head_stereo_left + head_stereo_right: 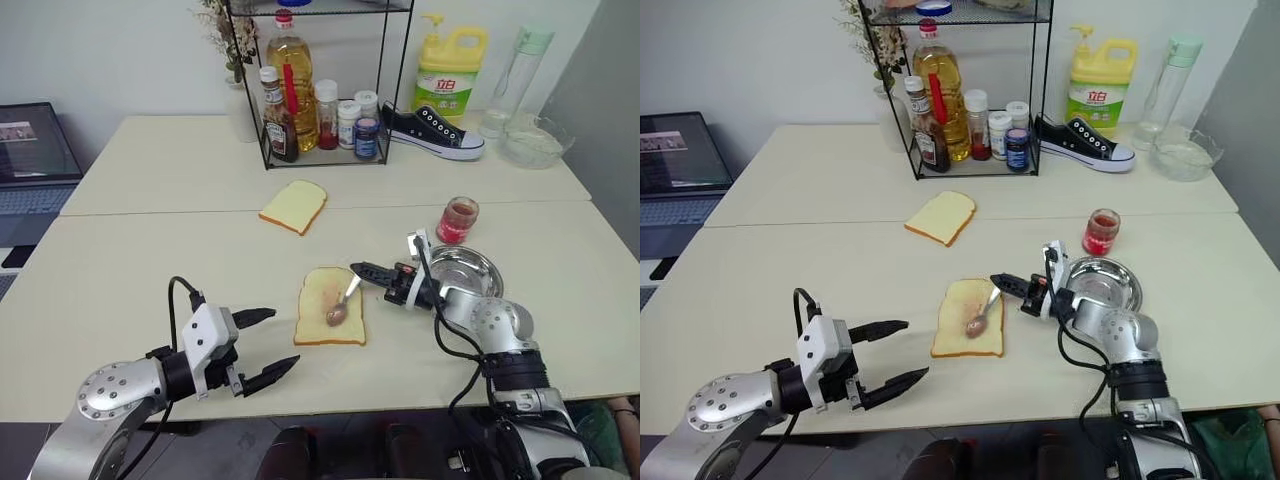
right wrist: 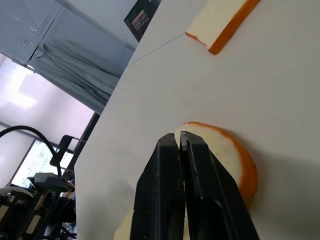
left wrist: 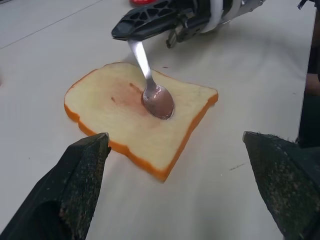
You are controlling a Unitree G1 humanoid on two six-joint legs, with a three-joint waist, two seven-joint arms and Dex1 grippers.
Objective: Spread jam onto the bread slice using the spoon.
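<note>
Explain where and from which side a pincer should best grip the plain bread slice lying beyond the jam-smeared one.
Probably the plain bread slice's long crust edges: it lies flat on the table, so its thin sides are the only opposing faces. Come from above, fingers straddling its width, likely tipping one edge up first.

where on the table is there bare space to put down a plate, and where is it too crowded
Free: the wide tabletop between the left gripper and the plain slice; also the back left, beside the wire rack. Crowded: around the bread slice, where the right gripper holds the spoon, with the steel dish and red jar beside it.
</note>
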